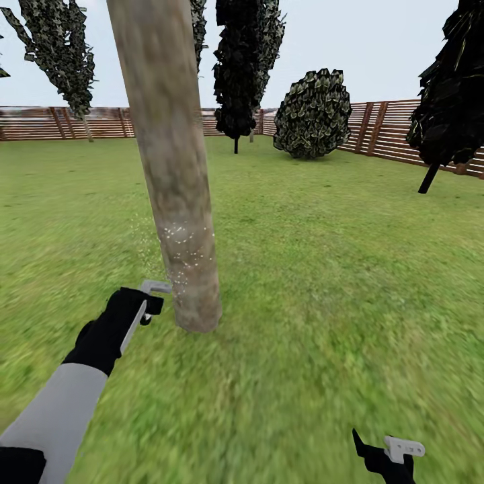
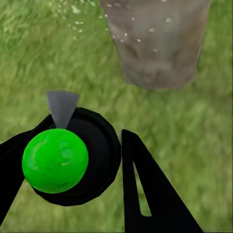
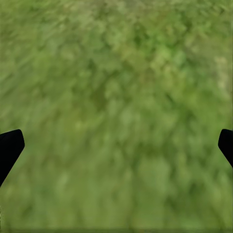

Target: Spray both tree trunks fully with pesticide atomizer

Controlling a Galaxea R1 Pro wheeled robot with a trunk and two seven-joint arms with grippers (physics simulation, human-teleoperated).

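The left gripper [image 1: 149, 304] was clamped on the pesticide atomizer [image 2: 73, 155], held low just beside the tree trunk [image 1: 176, 202] so its nozzle faced the bark; white droplets speckled the trunk's base. The right gripper [image 1: 390, 454] hung spread and empty over the grass [image 3: 116, 97], well clear of the trunk
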